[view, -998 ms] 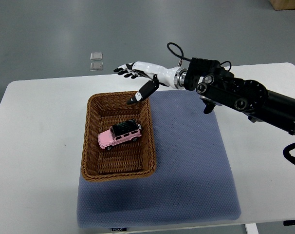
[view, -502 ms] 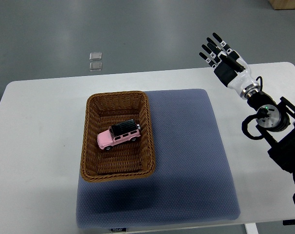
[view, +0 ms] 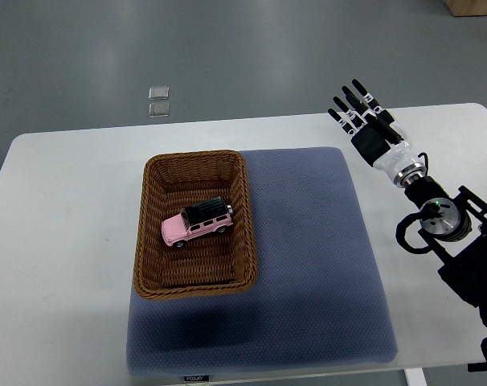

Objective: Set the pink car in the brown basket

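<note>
The pink car (view: 197,223), with a black roof, lies inside the brown wicker basket (view: 149,241), near its middle. The basket stands on the left part of a blue-grey mat (view: 308,257). My right hand (view: 364,121) is far to the right of the basket, over the white table's back right area, fingers straight and spread, holding nothing. Its arm (view: 444,233) runs down along the right edge. The left arm does not show.
The white table (view: 59,241) carries the mat. Two small clear squares (view: 158,100) lie on the grey floor beyond the table's far edge. A brown box corner (view: 472,6) shows at the top right.
My right hand has pulled away from over the basket's far rim to the right side of the table, and the arm has folded back. The car stays in the basket.
</note>
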{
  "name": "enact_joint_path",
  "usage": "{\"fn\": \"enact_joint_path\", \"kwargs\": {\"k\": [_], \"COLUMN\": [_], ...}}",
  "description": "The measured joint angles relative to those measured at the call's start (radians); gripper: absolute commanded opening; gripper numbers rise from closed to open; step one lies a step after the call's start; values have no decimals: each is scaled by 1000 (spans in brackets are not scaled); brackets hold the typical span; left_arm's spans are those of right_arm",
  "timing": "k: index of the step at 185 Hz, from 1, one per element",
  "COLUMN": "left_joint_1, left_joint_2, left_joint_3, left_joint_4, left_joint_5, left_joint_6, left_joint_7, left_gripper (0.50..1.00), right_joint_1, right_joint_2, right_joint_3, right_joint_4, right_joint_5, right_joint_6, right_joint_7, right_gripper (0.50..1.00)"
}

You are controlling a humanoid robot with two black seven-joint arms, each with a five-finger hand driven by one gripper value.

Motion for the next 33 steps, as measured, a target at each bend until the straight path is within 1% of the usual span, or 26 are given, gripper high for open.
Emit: {"fn": "enact_joint_path", "kwargs": {"k": [33], "left_joint_1": [0], "left_joint_2": [0], "left_joint_3": [0], "left_joint_4": [1], "left_joint_5": [0], "left_joint_6": [0], "left_joint_7": [0], "left_gripper": [1000], "right_joint_1": [2], "right_joint_2": [39], "right_joint_3": [-12], "right_joint_4": [0], "right_joint_5": [-16], "right_joint_6": [-1], "right_joint_7": [0], "right_gripper": [913]}}
